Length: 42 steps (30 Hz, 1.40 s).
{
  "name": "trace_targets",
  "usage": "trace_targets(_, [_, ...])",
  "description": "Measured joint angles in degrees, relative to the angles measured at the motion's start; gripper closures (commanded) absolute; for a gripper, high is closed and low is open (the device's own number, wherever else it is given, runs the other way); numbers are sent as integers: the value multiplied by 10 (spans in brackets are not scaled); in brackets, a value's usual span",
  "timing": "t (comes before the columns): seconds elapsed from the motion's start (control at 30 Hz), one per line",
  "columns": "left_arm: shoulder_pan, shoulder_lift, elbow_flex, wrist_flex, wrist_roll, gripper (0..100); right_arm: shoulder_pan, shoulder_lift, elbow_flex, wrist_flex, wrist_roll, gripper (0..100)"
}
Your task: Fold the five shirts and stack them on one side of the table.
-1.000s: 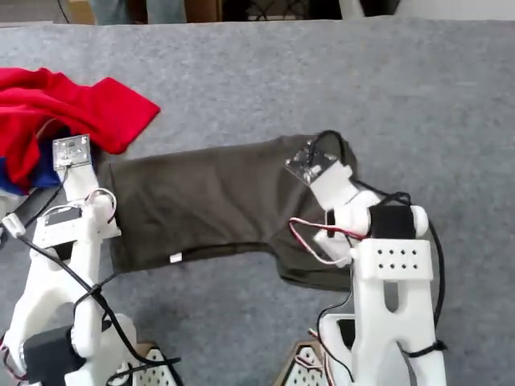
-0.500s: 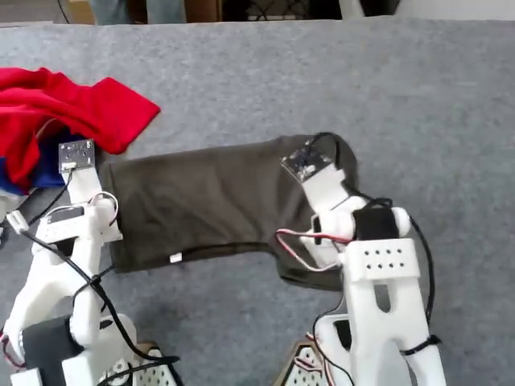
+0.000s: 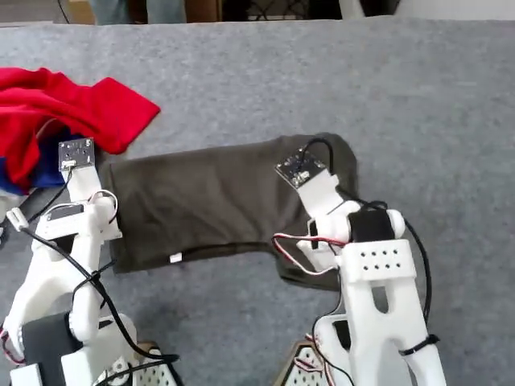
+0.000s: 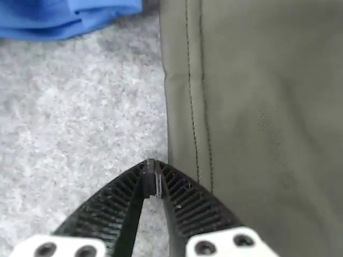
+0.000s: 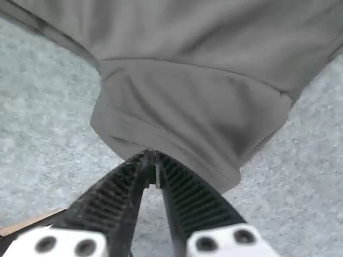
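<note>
An olive shirt (image 3: 201, 201) lies spread across the middle of the table. My right gripper (image 5: 153, 163) is shut and empty above the hem of its sleeve (image 5: 187, 118), which lies flat. The right arm (image 3: 322, 201) stands over the shirt's right part. My left gripper (image 4: 151, 170) is shut, its tips on the table right at the shirt's stitched left hem (image 4: 185, 107); I cannot tell whether they pinch cloth. The left arm (image 3: 76, 209) is at the shirt's left edge. A red shirt (image 3: 72, 108) lies crumpled at the far left, over a blue shirt (image 4: 69, 16).
The grey felt tabletop (image 3: 418, 96) is bare at the back and to the right. Both arm bases stand at the front edge. A small white label (image 3: 175, 258) shows on the olive shirt's front hem.
The right arm has shifted left over the olive shirt, its wrist now farther in from the shirt's right edge. The left arm has barely moved.
</note>
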<state>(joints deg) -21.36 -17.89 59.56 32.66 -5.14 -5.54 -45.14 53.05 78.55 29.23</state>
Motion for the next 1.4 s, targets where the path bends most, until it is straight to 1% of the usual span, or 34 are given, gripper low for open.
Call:
trace_targets(0.93, [-15,0,0,0,0,970,0,0,2,-13,-4,983])
trace_targets(1.0, [-18,3,-6,0,18,970,1,0,-23,-4,-5,983])
trace_targets(1.07, [-19,7,-14,0,45,970,4,0,-74,37,-5,983])
trace_targets(1.1, [-21,9,-18,0,40,970,11,-1,-91,61,-5,983])
trace_targets(1.17, [-25,11,-21,0,18,970,20,-1,-98,74,-5,983])
trace_targets(1.23, [-14,15,-21,0,16,970,21,-1,-96,71,-5,983])
trace_targets(1.4, [-15,18,-21,0,16,970,14,-1,-58,47,5,983])
